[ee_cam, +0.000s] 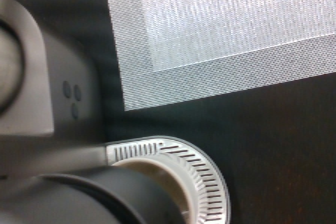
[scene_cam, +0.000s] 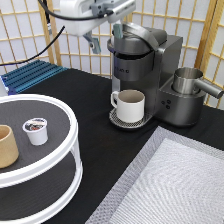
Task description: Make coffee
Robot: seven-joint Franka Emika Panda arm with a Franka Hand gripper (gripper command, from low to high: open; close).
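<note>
The coffee pod [scene_cam: 36, 131], small and white with a dark printed top, stands upright on the top shelf of a round white two-tier stand [scene_cam: 70, 150] at the exterior view's left. The grey coffee machine [scene_cam: 150, 55] stands at the back, with a white handled mug [scene_cam: 130, 105] on its drip tray [scene_cam: 116, 121]. My gripper [scene_cam: 105, 37] is open and empty at the exterior view's top, right beside the machine's top lid, far from the pod. The wrist view looks down on the drip tray [ee_cam: 206, 175] and the machine's head [ee_cam: 82, 200].
A tan handleless cup [scene_cam: 6, 146] stands left of the pod on the stand. A steel jug [scene_cam: 187, 80] sits on the machine's right side. A grey mesh mat [scene_cam: 170, 185] lies at the bottom right and also shows in the wrist view [ee_cam: 225, 45]. A blue rack [scene_cam: 30, 75] is at the back left.
</note>
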